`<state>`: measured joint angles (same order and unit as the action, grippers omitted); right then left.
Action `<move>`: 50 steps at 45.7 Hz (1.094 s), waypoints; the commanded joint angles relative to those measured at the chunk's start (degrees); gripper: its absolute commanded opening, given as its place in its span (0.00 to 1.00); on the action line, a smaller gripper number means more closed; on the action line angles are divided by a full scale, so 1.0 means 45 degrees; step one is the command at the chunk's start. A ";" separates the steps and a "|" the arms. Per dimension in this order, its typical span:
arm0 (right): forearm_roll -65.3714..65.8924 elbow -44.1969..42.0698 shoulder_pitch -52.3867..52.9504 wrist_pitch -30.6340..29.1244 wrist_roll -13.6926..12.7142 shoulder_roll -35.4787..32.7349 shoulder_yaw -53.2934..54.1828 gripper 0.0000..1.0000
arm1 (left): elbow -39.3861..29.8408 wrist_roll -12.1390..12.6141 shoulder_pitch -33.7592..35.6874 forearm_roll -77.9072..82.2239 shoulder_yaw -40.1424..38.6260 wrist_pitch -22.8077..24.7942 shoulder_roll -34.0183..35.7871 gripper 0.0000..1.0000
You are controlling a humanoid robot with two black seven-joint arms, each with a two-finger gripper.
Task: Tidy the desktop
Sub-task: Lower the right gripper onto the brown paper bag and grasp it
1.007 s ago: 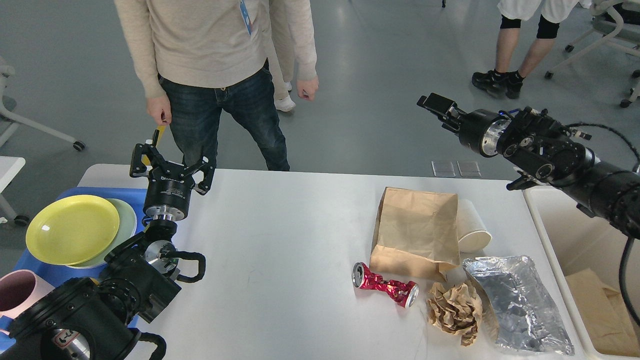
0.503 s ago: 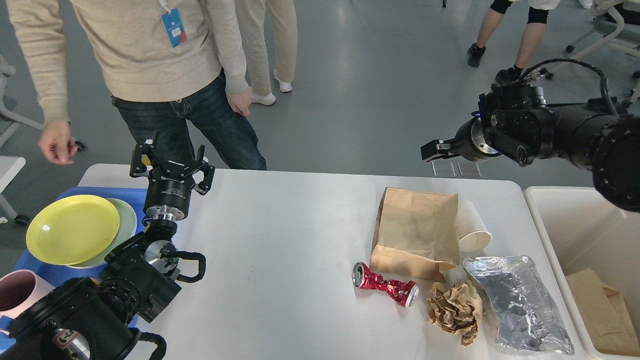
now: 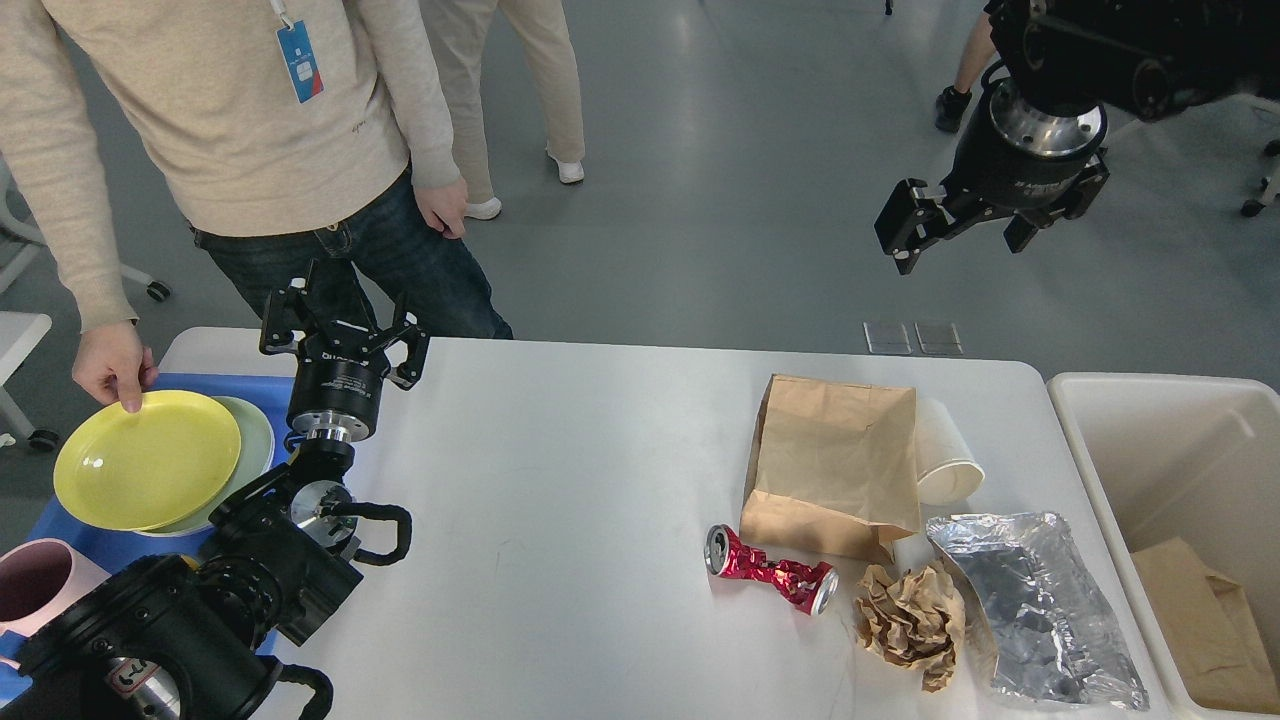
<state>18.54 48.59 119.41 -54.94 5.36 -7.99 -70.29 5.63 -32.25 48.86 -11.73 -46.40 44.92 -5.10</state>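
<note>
The white desktop carries litter at its right: a flat brown paper bag, a tipped white paper cup, a crushed red can, a crumpled brown paper ball and a silver foil bag. My left gripper is open and empty, pointing forward above the table's far left edge. My right gripper is open and empty, high above the floor beyond the table's far right corner, fingers pointing down.
A blue tray at the left holds a yellow plate on a green plate and a pink cup. A person's hand touches the yellow plate. A cream bin at the right holds brown paper.
My right arm swung upward and turned its gripper from pointing left to pointing down. The person leaned over and put a hand on the yellow plate. My left arm has not moved.
</note>
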 commanded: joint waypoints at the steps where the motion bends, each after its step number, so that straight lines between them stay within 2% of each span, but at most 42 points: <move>1: -0.0038 0.0179 0.0107 -0.0014 0.0001 -0.0411 0.0131 1.00 | 0.0000 0.0000 0.0001 -0.0010 0.0000 -0.0001 0.0001 0.96; 8: -0.0603 -0.0600 -0.2605 -0.0014 0.0001 -0.1016 0.1047 1.00 | 0.0000 0.0000 0.0001 -0.0010 0.0000 0.0019 0.0001 0.96; 15: -0.0800 -0.1168 -0.5516 0.2595 -0.0019 -0.1213 0.1400 1.00 | 0.0000 0.0000 0.0001 -0.0010 0.0000 0.0019 0.0001 0.96; 26: -0.0819 -0.1481 -0.8174 0.6367 -0.0038 -0.1154 0.1498 1.00 | 0.0000 0.0000 0.0001 -0.0010 0.0000 0.0019 0.0001 0.96; 32: -0.0819 -0.1735 -0.8897 0.6837 -0.0058 -0.1134 0.1946 1.00 | 0.0000 0.0000 0.0001 -0.0010 0.0000 0.0019 0.0001 0.96; 50: -0.0800 -0.2496 -0.9972 0.6857 -0.0136 -0.0744 0.2709 1.00 | 0.0000 0.0000 0.0001 -0.0010 0.0000 0.0019 0.0001 0.96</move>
<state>14.94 39.08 76.55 -24.25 4.86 -12.56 -58.15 5.62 -32.25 48.87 -11.76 -46.41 44.98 -5.09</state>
